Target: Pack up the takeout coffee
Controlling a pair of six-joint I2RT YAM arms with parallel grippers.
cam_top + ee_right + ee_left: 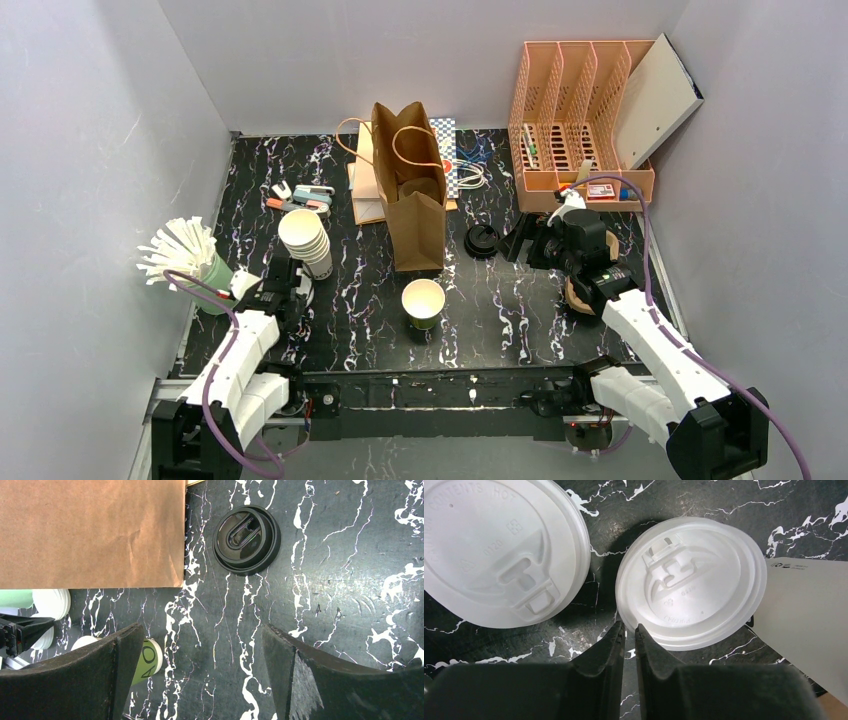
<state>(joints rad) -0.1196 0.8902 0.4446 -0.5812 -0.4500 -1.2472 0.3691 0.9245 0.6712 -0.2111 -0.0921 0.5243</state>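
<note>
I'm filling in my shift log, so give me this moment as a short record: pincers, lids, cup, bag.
left pincer: nearly closed at the rim of a white lid; grip unclear
right pincer: open, empty, above the table
black lid: loose on the table, beside the paper bag
green cup: upright, lidless, in front of the paper bag
</note>
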